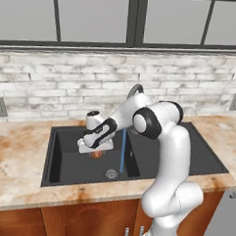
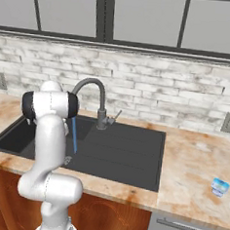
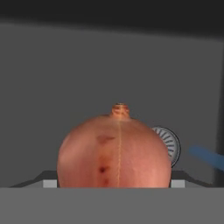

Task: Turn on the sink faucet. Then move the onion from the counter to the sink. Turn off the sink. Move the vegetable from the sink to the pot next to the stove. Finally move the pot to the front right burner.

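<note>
- Your gripper point(image 1: 95, 149) hangs inside the sink point(image 1: 63, 161), down in the left part of the basin, and its jaws stand wide with the onion point(image 3: 114, 151) between them.
- From the hand view you see the onion right up against the camera, its stem nub pointing away from you; whether the finger pads press on it or only flank it, you cannot tell.
- In the left base view only a sliver of the onion point(image 1: 96, 155) peeks out just under the hand.
- Just beyond the onion and a little to its right in the hand view lies the round metal drain point(image 3: 169, 146), partly hidden behind it.
- Further to that side, a blue stream of water point(image 1: 122, 150) falls from the sink faucet point(image 2: 94, 98) into the basin, beside your gripper and apart from it.
- Around the sink runs the counter point(image 1: 15, 158), and on its far right end, well away from your gripper, sits a small blue object point(image 2: 220, 186).
</note>
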